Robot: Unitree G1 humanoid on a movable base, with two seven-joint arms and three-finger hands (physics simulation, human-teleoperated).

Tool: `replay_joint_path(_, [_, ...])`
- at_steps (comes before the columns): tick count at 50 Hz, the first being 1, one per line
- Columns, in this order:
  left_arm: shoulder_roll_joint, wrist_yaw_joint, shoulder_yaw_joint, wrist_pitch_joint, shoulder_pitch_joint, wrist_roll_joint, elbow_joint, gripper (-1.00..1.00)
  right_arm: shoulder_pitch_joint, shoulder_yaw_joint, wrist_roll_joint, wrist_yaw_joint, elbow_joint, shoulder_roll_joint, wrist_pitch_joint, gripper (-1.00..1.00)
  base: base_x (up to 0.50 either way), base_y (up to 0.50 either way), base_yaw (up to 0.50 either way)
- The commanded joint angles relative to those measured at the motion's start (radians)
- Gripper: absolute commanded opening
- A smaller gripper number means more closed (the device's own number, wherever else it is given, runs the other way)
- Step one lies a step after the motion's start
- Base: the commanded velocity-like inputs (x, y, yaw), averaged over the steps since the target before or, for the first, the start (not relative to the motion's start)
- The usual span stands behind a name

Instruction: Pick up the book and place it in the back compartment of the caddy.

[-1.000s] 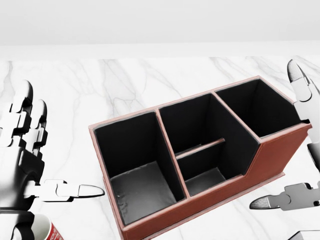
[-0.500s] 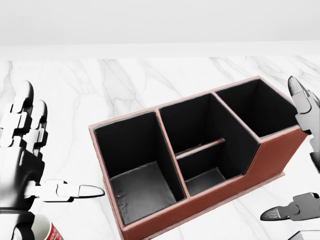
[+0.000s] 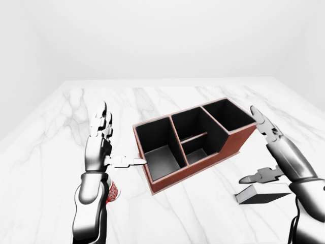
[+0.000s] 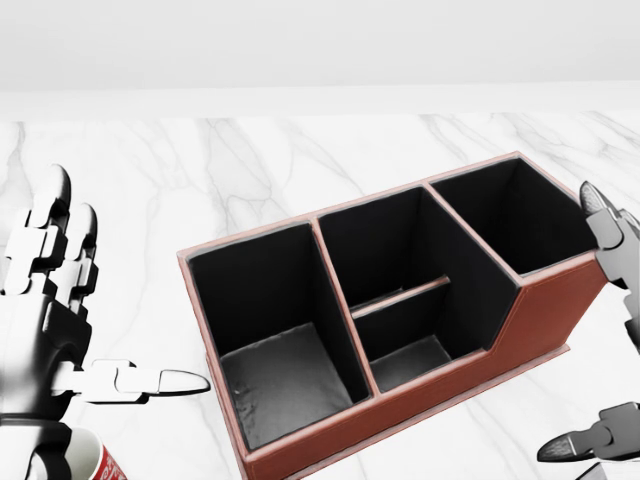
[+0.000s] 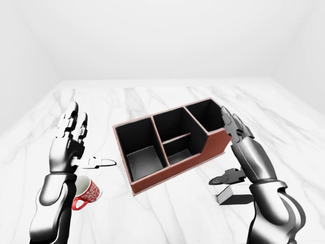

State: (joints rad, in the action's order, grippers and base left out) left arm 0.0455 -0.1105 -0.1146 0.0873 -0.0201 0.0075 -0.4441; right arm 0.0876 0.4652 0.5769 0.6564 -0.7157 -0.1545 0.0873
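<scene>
R hand (image 3: 271, 152) dropped lower twd bottom-right of head view, fingers open.

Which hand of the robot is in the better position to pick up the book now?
The right hand. It hangs open directly above the book, which lies on the table to the right of the caddy. The left hand is open on the caddy's other side, above the red mug.
</scene>
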Motion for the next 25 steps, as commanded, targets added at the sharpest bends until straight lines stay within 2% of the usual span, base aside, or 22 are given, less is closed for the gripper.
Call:
replay_joint_path(1, [0.001,0.0,-0.001,0.0,0.002,0.0,0.009,1.0,0.014,0.023,0.016,0.029,0.003,0.001,0.0,1.0,0.0,0.0,0.0])
replay_joint_path(25, [-0.001,0.0,0.003,0.0,-0.004,0.004,0.005,1.0,0.056,0.051,0.047,0.042,0.051,0.023,0.0,1.0,0.0,0.0,0.0])
